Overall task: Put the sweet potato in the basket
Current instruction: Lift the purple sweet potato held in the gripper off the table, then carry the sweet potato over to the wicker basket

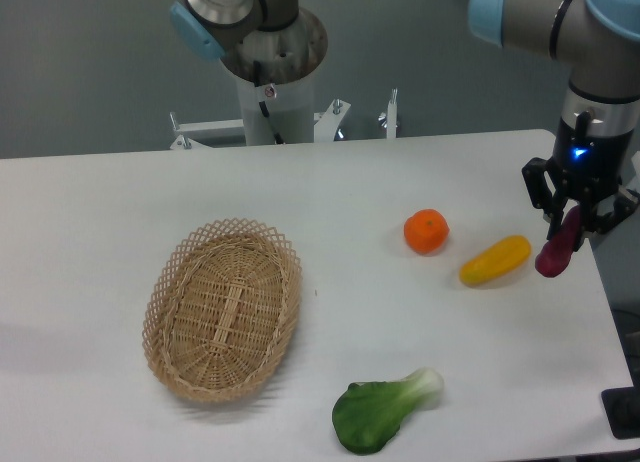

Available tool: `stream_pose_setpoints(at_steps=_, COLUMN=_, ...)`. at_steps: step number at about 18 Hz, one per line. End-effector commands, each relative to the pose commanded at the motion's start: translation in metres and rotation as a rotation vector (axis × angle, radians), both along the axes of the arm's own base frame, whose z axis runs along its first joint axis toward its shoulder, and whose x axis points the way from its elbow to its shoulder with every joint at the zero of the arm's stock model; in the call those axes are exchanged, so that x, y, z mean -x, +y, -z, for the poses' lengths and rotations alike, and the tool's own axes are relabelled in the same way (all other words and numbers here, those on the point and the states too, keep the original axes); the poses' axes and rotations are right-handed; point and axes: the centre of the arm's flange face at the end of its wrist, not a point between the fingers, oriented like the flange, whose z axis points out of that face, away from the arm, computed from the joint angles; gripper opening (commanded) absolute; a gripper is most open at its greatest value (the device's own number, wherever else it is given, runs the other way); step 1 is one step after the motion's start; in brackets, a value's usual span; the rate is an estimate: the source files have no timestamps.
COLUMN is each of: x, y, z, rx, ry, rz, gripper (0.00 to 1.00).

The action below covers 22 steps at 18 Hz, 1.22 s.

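Observation:
The sweet potato (558, 248) is a small magenta-red tuber held between my gripper's fingers at the far right of the table. It hangs tilted, its lower end well above the table near the right edge. My gripper (578, 214) is shut on its upper part. The basket (223, 308) is an oval light tan wicker basket with a looped rim, lying empty at the left-centre of the table, far to the left of my gripper.
A long yellow-orange vegetable (495, 260) lies just left of the sweet potato. A round orange fruit (426, 231) sits left of that. A green leafy bok choy (383, 411) lies near the front edge. The robot base (275, 67) stands at the back.

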Motion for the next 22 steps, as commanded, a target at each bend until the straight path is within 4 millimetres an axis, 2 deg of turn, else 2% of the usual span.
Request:
stream_pose_setpoints(at_steps=2, x=-0.006, y=0.006, z=0.003, rx=-0.014, ry=-0.023, rz=-0.039, gripper=0.30)
stream_pose_setpoints(at_steps=5, x=-0.026, y=0.031, z=0.003, rx=-0.026, ry=-0.045, rz=-0.067, gripper=0.30)
stream_pose_setpoints(at_steps=7, x=-0.042, y=0.046, z=0.014, rx=-0.027, ry=-0.079, rz=-0.087, gripper=0.30)
stream_pose_setpoints(at_steps=8, x=-0.052, y=0.054, z=0.011, rx=-0.035, ry=-0.086, rz=-0.103, gripper=0.30)
stream_pose_setpoints(at_steps=11, x=-0.081, y=0.091, z=0.011, rx=-0.066, ry=-0.109, rz=-0.153, gripper=0.30)
stream_pose_setpoints(at_steps=13, x=-0.098, y=0.114, z=0.017, rx=-0.087, ry=-0.120, rz=-0.173, gripper=0.30)
stream_pose_setpoints(at_steps=14, x=-0.107, y=0.128, z=0.024, rx=-0.092, ry=-0.129, rz=-0.177, gripper=0.30)
stream_pose_setpoints(at_steps=17, x=-0.140, y=0.154, z=0.046, rx=-0.106, ry=-0.184, rz=-0.244, gripper=0.30)
stream_pose_setpoints(at_steps=20, x=-0.187, y=0.175, z=0.078, rx=-0.099, ry=-0.165, rz=-0.261, gripper=0.30)
stream_pose_setpoints(at_steps=22, x=-0.229, y=0.190, z=0.104, rx=-0.060, ry=-0.103, rz=-0.242, gripper=0.30)
